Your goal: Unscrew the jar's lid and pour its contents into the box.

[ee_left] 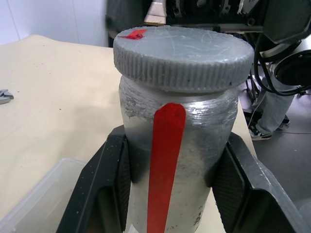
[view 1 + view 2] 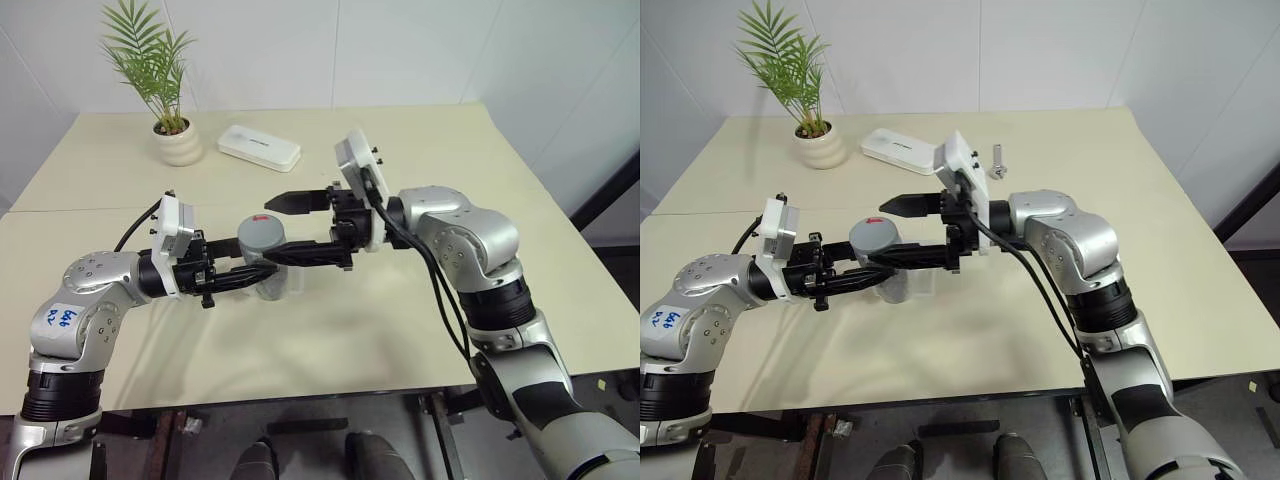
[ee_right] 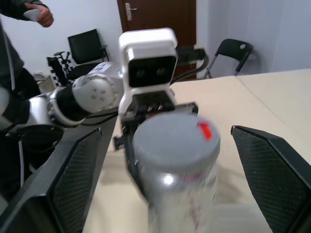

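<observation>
Left pincer (image 2: 250,272) grips the upright jar (image 1: 175,160); the lid (image 2: 261,233) sits at nine o'clock between the right pincer's (image 2: 280,230) wide-open fingers.

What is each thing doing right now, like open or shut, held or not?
jar: upright, held above the table by the left claw.
lid: on the jar, not off yet.
left claw: shut on the jar.
right claw: open, one finger on each side of the lid.
box: on the table, open-topped.
</observation>
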`<control>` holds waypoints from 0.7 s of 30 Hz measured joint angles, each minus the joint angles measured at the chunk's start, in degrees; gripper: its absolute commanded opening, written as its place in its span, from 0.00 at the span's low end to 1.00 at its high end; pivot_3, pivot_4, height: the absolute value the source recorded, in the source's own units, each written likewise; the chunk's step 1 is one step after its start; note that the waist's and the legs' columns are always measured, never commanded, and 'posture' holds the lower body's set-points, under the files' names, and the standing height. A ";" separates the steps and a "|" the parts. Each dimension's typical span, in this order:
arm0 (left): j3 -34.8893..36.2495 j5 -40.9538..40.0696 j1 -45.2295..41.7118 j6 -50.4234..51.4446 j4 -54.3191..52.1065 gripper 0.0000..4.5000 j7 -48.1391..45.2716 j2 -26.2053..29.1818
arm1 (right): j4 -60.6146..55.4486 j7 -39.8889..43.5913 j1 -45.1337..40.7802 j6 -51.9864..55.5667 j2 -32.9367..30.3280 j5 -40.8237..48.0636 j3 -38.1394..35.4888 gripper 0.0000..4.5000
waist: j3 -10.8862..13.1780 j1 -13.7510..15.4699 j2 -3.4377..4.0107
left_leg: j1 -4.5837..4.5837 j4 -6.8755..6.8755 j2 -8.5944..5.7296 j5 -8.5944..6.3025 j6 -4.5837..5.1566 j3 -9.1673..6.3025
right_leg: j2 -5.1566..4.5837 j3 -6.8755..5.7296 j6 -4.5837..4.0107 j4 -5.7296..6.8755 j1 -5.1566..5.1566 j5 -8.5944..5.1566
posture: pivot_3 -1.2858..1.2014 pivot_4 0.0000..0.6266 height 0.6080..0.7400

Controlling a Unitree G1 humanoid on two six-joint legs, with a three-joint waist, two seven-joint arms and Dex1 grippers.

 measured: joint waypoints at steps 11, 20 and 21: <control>0.00 -0.04 0.00 0.03 -0.04 0.42 0.10 -0.03 | 1.22 -1.30 -1.61 -0.35 3.56 -2.05 2.27 1.00 | 0.00 0.01 0.00 | 0.00 0.00 0.00 0.00 0.00 0.00 | 0.00 0.00 0.00 0.01 0.00 0.00 | 0.52 0.24 1.00; 0.00 -0.08 0.01 0.05 -0.08 0.42 0.36 -0.03 | 5.56 -1.42 -2.05 -2.71 4.01 -4.51 2.26 1.00 | 0.00 0.01 0.00 | -0.01 -0.01 0.00 0.00 0.00 0.00 | -0.01 0.00 0.00 -0.01 0.00 0.00 | 0.52 0.24 1.00; 0.00 -0.08 0.01 0.06 -0.08 0.42 0.40 -0.03 | 5.61 -1.35 -2.06 -2.92 4.00 -4.61 2.26 1.00 | 0.00 0.01 0.00 | -0.01 -0.01 0.00 0.00 0.00 0.00 | 0.00 0.00 0.00 0.00 0.00 0.00 | 0.52 0.24 1.00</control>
